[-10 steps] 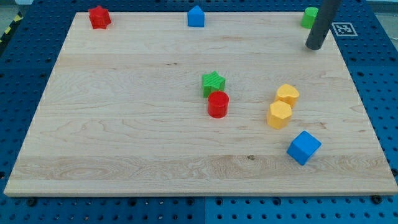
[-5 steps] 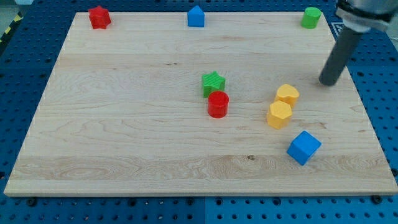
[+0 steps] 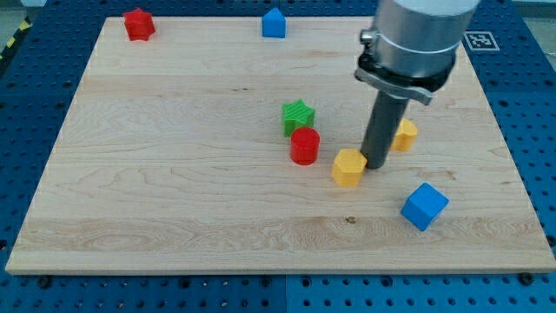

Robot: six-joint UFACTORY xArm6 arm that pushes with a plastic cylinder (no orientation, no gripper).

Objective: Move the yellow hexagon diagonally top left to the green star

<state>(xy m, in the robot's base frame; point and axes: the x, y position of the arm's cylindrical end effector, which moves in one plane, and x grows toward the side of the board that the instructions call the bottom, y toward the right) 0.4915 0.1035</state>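
1. The big wooden board (image 3: 174,200) fills most of the view and sits on a blue table with holes (image 3: 539,113).
2. The arm's fat grey part comes down from the view's top right and ends in a dark rod. My tip (image 3: 376,164) rests on the board. It holds nothing; it can only push.
3. The blue cube (image 3: 425,206) sits near the view's bottom right, apart from the rest.
4. The yellow hexagon (image 3: 348,168) is near the middle of the board, touching my tip on the tip's left side.
5. The red cylinder (image 3: 305,146) stands just up and left of the hexagon, and the green star (image 3: 298,116) touches it from above.
6. This matters most: the hexagon lies left of my tip, and the star lies up and left of the hexagon. I think the red cylinder is partly in the way, so a push may bump it.
7. Another yellow block (image 3: 404,134) peeks out behind the rod.
8. A red block (image 3: 137,23) and a blue block (image 3: 274,23) sit along the top edge.
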